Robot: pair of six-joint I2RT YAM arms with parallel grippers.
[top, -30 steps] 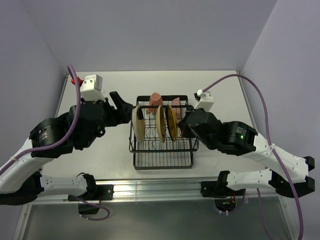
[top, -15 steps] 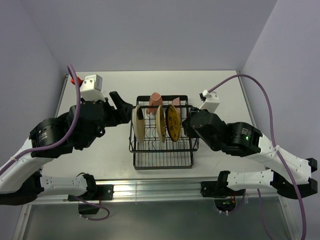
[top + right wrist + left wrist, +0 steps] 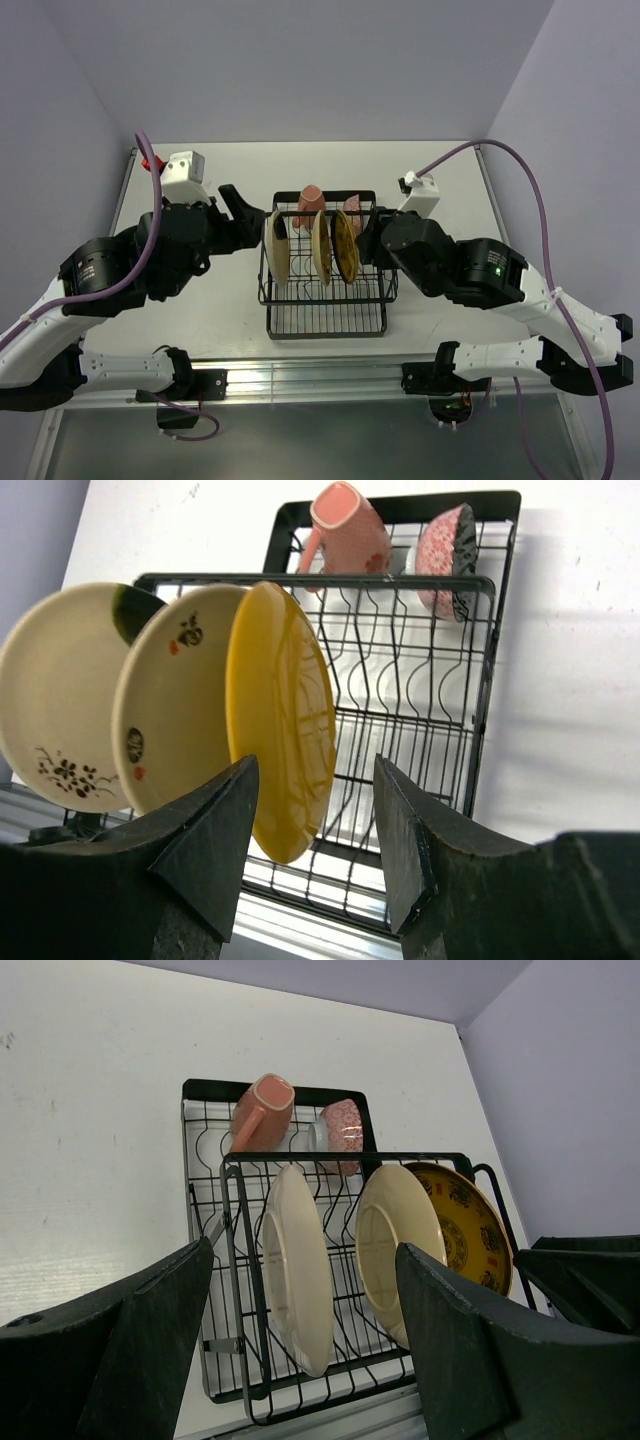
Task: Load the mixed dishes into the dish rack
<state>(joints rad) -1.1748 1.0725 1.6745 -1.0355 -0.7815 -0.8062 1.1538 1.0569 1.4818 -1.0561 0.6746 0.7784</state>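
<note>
My right arm reaches in from the side with the right gripper [image 3: 317, 772] spread apart and clamped on nothing. The yellow plate [image 3: 280, 700] stands on edge just ahead of it in the dish rack [image 3: 480, 680], with two cream plates [image 3: 175, 710] lined up to its left. My left gripper [image 3: 302, 1250] hangs wide open on the opposite side. The wrist cams show the mug [image 3: 345, 525] and bowl [image 3: 445, 555] at the far end. Overhead, the bowl barely peeks out and my right fingers are hard to make out.
</note>
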